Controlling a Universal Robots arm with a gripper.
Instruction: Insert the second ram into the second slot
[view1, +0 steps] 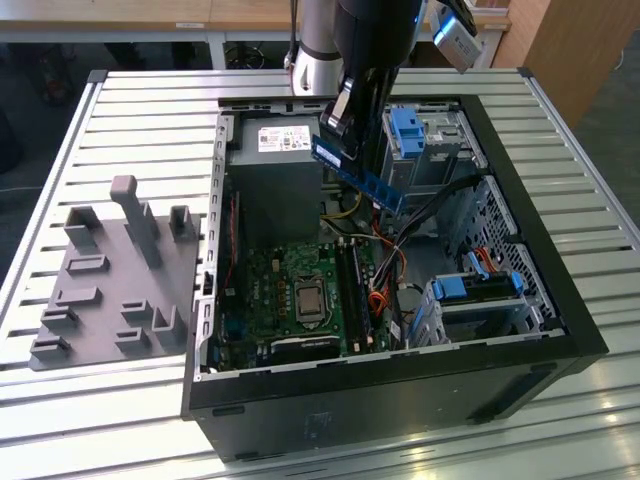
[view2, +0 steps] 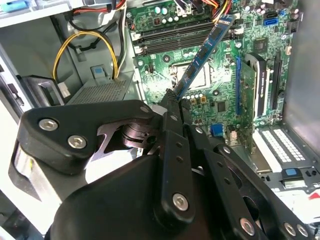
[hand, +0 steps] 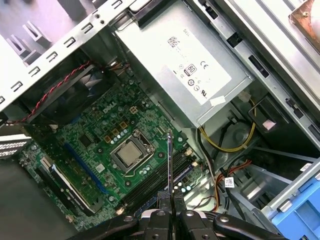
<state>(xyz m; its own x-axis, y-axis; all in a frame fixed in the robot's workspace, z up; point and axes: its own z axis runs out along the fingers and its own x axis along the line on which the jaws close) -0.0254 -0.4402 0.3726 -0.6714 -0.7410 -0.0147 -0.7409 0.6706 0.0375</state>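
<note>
The second ram (view1: 368, 184) is a thin blue circuit-board stick, and my gripper (view1: 338, 128) is shut on one end of it. It hangs tilted in the air above the open computer case, over the motherboard (view1: 270, 290). In the second wrist view the ram (view2: 202, 52) slants away from my gripper (view2: 171, 99) toward the dark memory slots (view2: 170, 37). In the first wrist view I see the ram (hand: 170, 160) edge-on, rising from my gripper (hand: 169, 197) above the slots (hand: 155, 182). The bank of slots (view1: 355, 290) lies beside the processor socket (view1: 308, 298); which one is the second slot I cannot tell.
The grey power supply (view1: 275, 170) fills the case's far corner. Blue drive brackets (view1: 410, 130) (view1: 480, 285) stand along the exterior view's right side, with cables (view1: 385, 290) between them and the board. A grey fixture plate (view1: 110, 270) lies on the table (view1: 140, 110) to the exterior view's left.
</note>
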